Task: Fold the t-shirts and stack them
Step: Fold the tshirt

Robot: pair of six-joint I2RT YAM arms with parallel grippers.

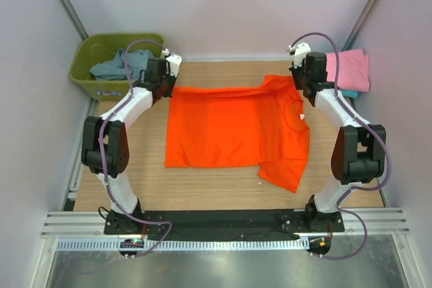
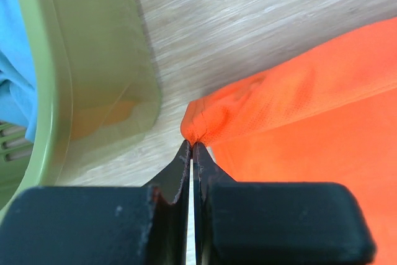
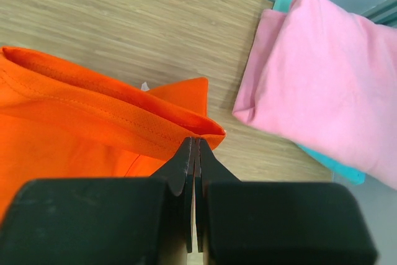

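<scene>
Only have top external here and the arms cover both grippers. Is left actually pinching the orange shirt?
Observer: Yes. In the left wrist view the left gripper is shut on a bunched corner of the orange t-shirt.
Operator: Is that corner against the tub?
Observer: No. The tub wall is close, but a strip of bare table shows between them.
Operator: Right side?
Observer: The right gripper is shut on a doubled-over stitched hem of the same shirt. It is apart from the pink t-shirt.
</scene>
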